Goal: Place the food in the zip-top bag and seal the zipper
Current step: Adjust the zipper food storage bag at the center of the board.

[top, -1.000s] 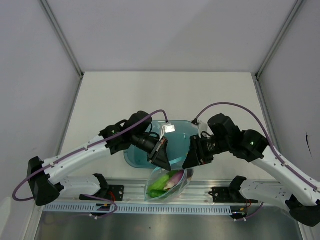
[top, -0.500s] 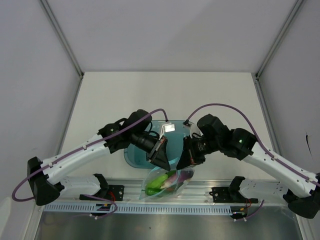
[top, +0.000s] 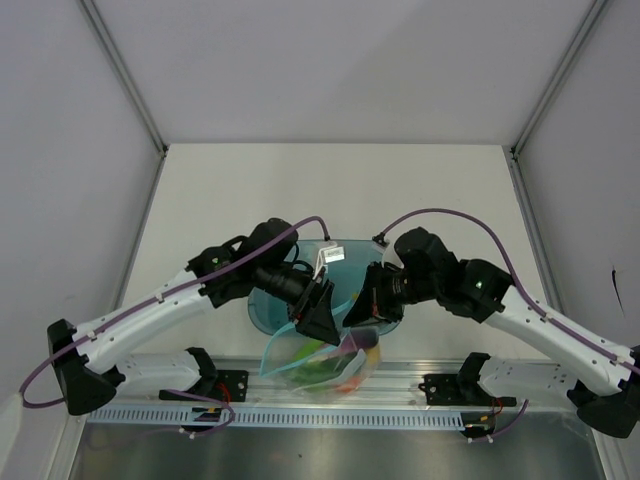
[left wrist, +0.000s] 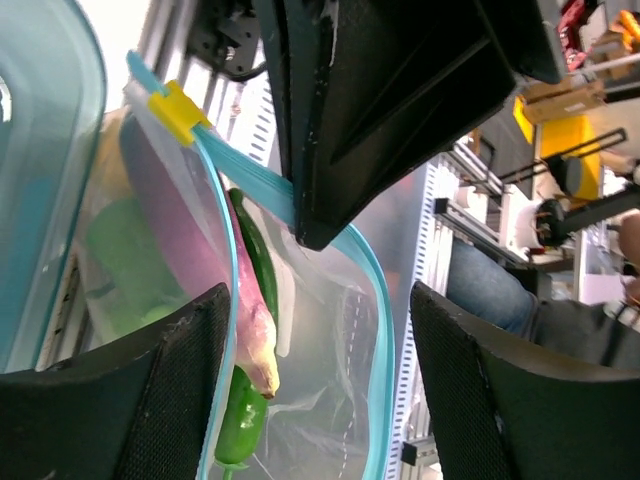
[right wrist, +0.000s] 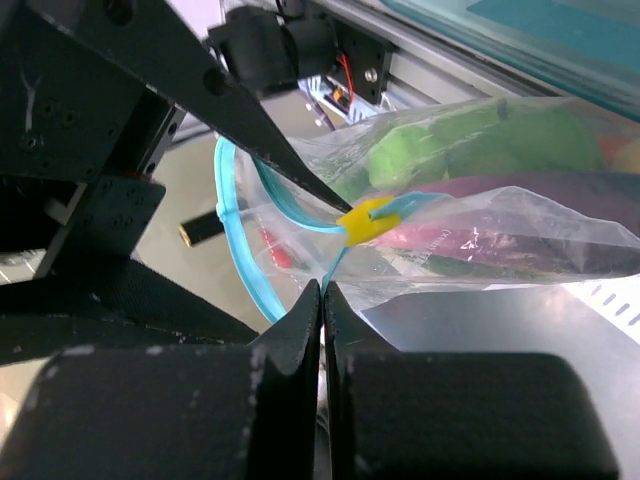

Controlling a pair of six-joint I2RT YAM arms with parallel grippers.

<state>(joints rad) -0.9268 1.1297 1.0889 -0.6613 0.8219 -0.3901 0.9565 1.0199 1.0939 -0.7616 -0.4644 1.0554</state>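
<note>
The clear zip-top bag point(top: 322, 372) hangs at the table's near edge with food inside: a purple eggplant point(left wrist: 190, 250), a dark green chili point(left wrist: 257, 262) and a green pepper point(right wrist: 470, 140). Its teal zipper point(left wrist: 375, 330) loops open, with a yellow slider point(right wrist: 372, 222) at one end. My right gripper point(right wrist: 322, 288) is shut on the zipper strip just below the slider. Above the bag's mouth my left gripper point(left wrist: 318, 295) stands open, its fingers point(left wrist: 130, 400) on either side and holding nothing. From above, the left gripper point(top: 322, 322) and right gripper point(top: 362, 312) sit close together.
A translucent blue tub point(top: 352, 268) lies just behind the two grippers. A metal rail point(top: 420, 380) with the arm mounts runs under the bag along the near edge. White walls enclose the table on three sides.
My left gripper has opened and let go of the bag's mouth, which has spread into a wide teal loop. My right gripper has shut on the zipper strip and shifted slightly left.
</note>
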